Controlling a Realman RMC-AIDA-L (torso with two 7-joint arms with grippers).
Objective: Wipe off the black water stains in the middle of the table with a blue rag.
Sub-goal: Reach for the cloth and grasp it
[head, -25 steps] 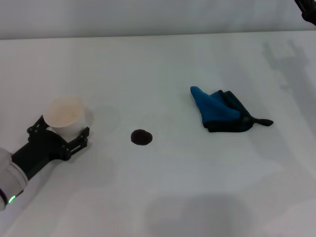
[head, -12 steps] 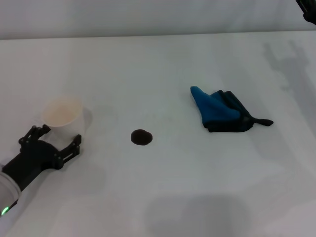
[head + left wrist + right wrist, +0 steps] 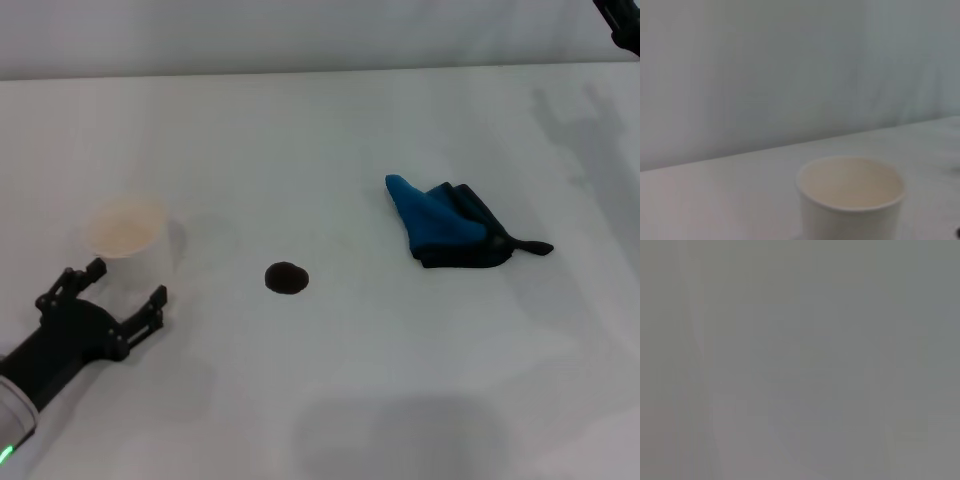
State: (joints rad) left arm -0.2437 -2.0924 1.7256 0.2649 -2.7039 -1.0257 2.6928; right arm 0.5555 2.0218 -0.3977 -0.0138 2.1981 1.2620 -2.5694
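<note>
A small round black water stain (image 3: 286, 278) lies near the middle of the white table (image 3: 330, 130). The blue rag (image 3: 447, 225), crumpled with dark edging and a thin dark tail, lies to the right of the stain. My left gripper (image 3: 125, 284) is open and empty at the front left, just in front of a white paper cup (image 3: 126, 236) and apart from it. The cup also shows in the left wrist view (image 3: 850, 197). Only a dark bit of my right arm (image 3: 622, 20) shows at the far right corner. The right wrist view shows only plain grey.
The table's far edge (image 3: 300, 72) meets a pale wall. The cup stands upright and looks empty, left of the stain.
My left gripper has pulled back toward the front left. The cup, stain and rag have not moved.
</note>
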